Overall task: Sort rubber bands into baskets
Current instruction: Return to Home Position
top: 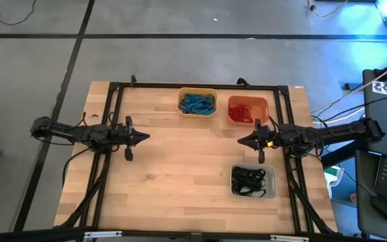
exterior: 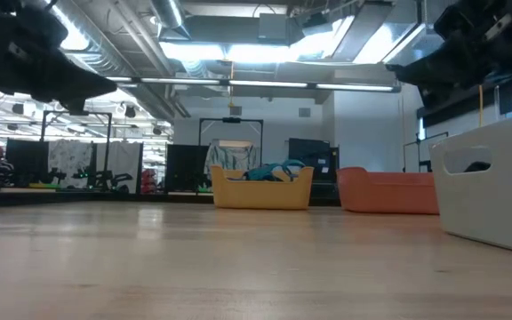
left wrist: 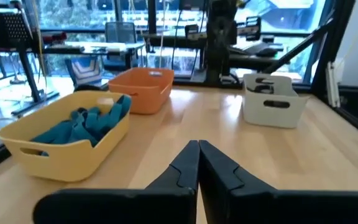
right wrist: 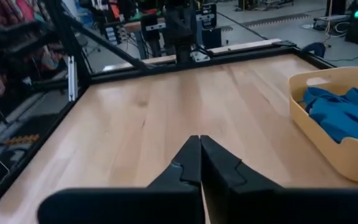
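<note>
Left gripper (top: 144,136) first: I hold it raised over the left part of the wooden table (top: 180,168), pointing in towards the middle. My two fingers (left wrist: 188,163) are pressed flat together, with nothing between them. It touches no basket and no band.

Ahead of that hand and off to the far-edge side sits the yellow basket (top: 197,89). The blue rubber bands (top: 197,103) are heaped inside it, a tangled pile that comes up about to its rim.

Next along, just beside the yellow one but apart from it, comes the orange basket (top: 248,99). It holds the red rubber bands (top: 246,111). From my left hand it lies farther ahead than the yellow one. From my right hand it is close by on the far-edge side.

Now the right gripper (top: 242,141): raised over the right part of the table, it points back towards my left hand, with bare wood between the two. Its fingers (right wrist: 190,163) are closed against each other too, holding nothing.

On the near-edge side of my right hand stands the pale grey basket (top: 254,195), with the black rubber bands (top: 250,180) bunched inside. Every band I can see lies inside one of the three baskets.
</note>
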{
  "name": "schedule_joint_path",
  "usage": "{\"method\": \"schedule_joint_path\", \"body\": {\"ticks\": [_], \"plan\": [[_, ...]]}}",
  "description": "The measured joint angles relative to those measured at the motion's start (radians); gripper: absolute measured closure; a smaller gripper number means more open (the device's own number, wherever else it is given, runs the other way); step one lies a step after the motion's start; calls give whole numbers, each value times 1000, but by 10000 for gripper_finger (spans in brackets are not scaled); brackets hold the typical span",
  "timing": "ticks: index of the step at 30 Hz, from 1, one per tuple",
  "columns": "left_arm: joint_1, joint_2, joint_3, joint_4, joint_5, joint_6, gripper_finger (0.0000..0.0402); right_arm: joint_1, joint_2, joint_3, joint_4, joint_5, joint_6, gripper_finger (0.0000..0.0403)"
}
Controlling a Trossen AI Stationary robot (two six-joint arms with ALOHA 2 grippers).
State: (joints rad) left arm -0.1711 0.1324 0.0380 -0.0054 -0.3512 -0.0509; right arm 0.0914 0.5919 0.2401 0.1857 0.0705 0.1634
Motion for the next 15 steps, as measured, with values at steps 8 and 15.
{"method": "schedule_joint_path", "body": {"ticks": [8, 15], "plan": [[21, -133, 1, -35, 109, 129, 399, 0, -127, -73, 11, -29, 12, 397], [92, -129, 0, -39, 152, 80, 397, 0, -261, -146, 4, -29, 11, 397]]}}
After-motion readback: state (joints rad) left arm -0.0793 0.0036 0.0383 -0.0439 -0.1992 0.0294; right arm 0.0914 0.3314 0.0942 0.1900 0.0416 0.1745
